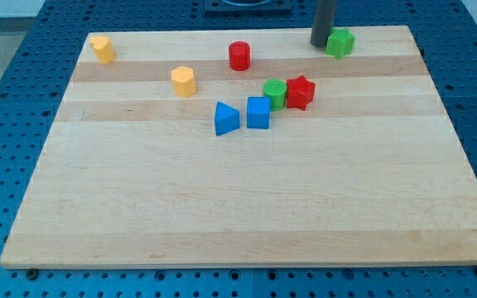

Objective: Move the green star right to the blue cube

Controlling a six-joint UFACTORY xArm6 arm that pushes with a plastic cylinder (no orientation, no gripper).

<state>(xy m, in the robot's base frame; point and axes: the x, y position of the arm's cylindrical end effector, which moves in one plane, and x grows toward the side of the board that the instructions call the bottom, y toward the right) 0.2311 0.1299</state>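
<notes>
The green star (340, 42) lies near the top edge of the wooden board, right of centre. My tip (319, 44) stands right against its left side. The blue cube (258, 112) sits near the board's middle, well below and left of the star. A blue triangular block (226, 118) lies just left of the cube. A green cylinder (274, 92) and a red star (300, 92) lie just above and right of the cube, touching each other.
A red cylinder (239, 55) stands at the top centre. Two yellow blocks lie at the left: one (184, 81) in the upper middle, one (102, 48) near the top-left corner. The board (222, 207) rests on a blue perforated table.
</notes>
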